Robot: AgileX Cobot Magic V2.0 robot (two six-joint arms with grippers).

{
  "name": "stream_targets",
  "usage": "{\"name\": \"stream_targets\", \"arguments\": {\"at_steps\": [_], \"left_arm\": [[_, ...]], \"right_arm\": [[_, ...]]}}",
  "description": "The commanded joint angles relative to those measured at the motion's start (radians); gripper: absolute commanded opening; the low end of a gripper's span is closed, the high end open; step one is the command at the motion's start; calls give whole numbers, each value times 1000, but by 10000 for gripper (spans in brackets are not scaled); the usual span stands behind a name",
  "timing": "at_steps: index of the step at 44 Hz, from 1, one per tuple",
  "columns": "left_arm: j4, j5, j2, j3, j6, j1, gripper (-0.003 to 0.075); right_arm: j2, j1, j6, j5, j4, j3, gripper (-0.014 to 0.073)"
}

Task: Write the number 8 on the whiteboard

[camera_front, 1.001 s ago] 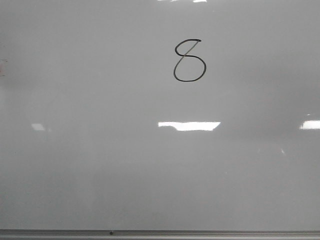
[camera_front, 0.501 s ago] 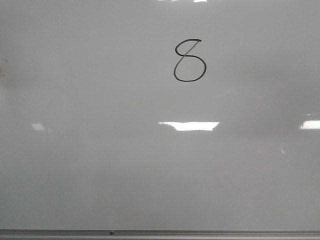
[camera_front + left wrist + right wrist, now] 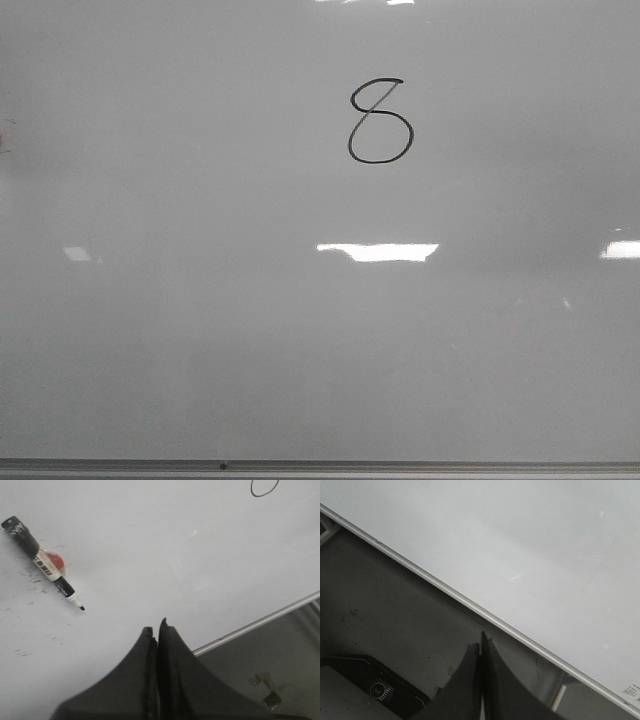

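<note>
Thin black hand-drawn number 8 (image 3: 379,122) sits upper centre on big glossy pale grey-white whiteboard (image 3: 200,340): round lower loop, narrow slanted upper loop w/ small gap at top. Board's thin grey metal frame runs along near edge.

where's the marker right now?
In the left wrist view the marker lies flat on the whiteboard, uncapped, apart from the shut left claw. The front view doesn't show it.
</note>
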Motion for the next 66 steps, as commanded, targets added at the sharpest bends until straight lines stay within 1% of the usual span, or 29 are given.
{"name": "stream_targets", "arguments": {"at_steps": [1, 2, 6, 8, 13, 17, 21, 25, 33, 35, 36, 41, 45, 49, 58, 66], "left_arm": [[-11, -97, -55, 2, 0, 66, -19], [-26, -110, -66, 16, 5, 78, -19], [-107, -233, -157, 112, 143, 154, -19], [-127, -305, -208, 174, 186, 190, -19], [-132, -448, -335, 325, 174, 271, -19], [-143, -545, -423, 459, 171, 316, -19], [-153, -679, -523, 609, 170, 356, -19], [-155, -793, -613, 741, 118, 379, -19], [-179, -953, -750, 923, 116, 389, -19], [-179, -967, -774, 947, 116, 389, -19], [-177, -937, -776, 940, 119, 389, -19], [-168, -963, -768, 942, 120, 389, -19], [-170, -950, -773, 942, 120, 389, -19], [-162, -949, -773, 942, 92, 397, -19], [-88, -946, -773, 942, 41, 422, -19], [-86, -946, -773, 942, 23, 422, -19]], "right_arm": [[2, -6, -3, -56, -13, -22, -118], [2, -6, -3, -56, -13, -22, -118], [2, -6, -3, -56, -13, -22, -118], [2, -6, -3, -56, -13, -22, -118], [2, -6, -3, -56, -13, -22, -118], [2, -6, -3, -56, -13, -22, -118], [2, -6, -3, -56, -13, -22, -118], [2, -6, -3, -56, -13, -22, -118], [2, -6, -3, -56, -13, -22, -118], [2, -6, -3, -56, -13, -22, -118], [2, -6, -3, -56, -13, -22, -118], [2, -6, -3, -57, -13, -22, -118], [2, -6, -3, -56, -13, -22, -118], [2, -6, -3, -57, -13, -22, -118], [2, -6, -3, -57, -13, -22, -118], [2, -6, -3, -57, -13, -22, -118]]}}
